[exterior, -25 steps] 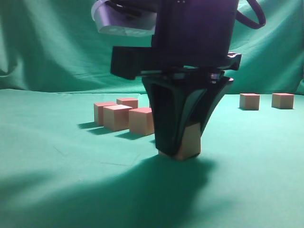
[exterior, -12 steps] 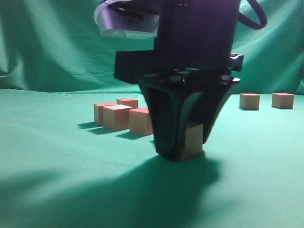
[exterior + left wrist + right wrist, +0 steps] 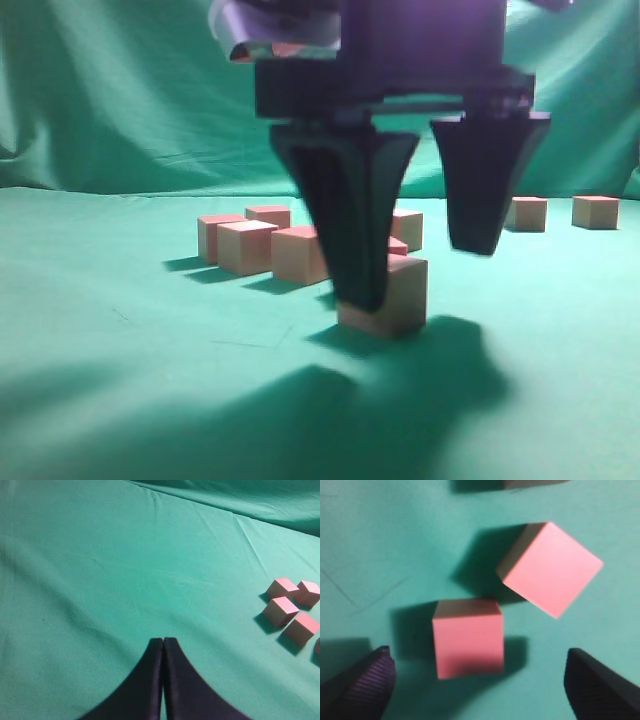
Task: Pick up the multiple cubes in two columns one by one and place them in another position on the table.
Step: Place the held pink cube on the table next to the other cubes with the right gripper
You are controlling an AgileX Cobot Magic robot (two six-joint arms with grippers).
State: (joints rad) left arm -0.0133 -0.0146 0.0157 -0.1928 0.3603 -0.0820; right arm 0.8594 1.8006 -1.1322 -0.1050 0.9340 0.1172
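Observation:
My right gripper (image 3: pixel 417 274) stands open just above the table (image 3: pixel 120 400). One cube (image 3: pixel 392 296) rests free on the cloth. The left finger (image 3: pixel 350 230) is in front of that cube and the right finger (image 3: pixel 482 190) hangs apart from it. In the right wrist view that cube (image 3: pixel 468 637) lies between the spread fingers (image 3: pixel 362 687), touching neither, with a second cube (image 3: pixel 551 567) turned at an angle just beyond it. My left gripper (image 3: pixel 163 642) is shut with nothing in it, over bare cloth, and several cubes (image 3: pixel 280 611) lie to its right.
A cluster of cubes (image 3: pixel 246 246) sits left of the right gripper and another cube (image 3: pixel 406 228) behind it. Two more cubes (image 3: pixel 526 213) stand far right near the green backdrop (image 3: pixel 100 90). The gripper's shadow covers the near cloth.
The right gripper's jaws have spread wide and let go of the cube, which now sits on the cloth. The gripper has lifted a little and shifted right.

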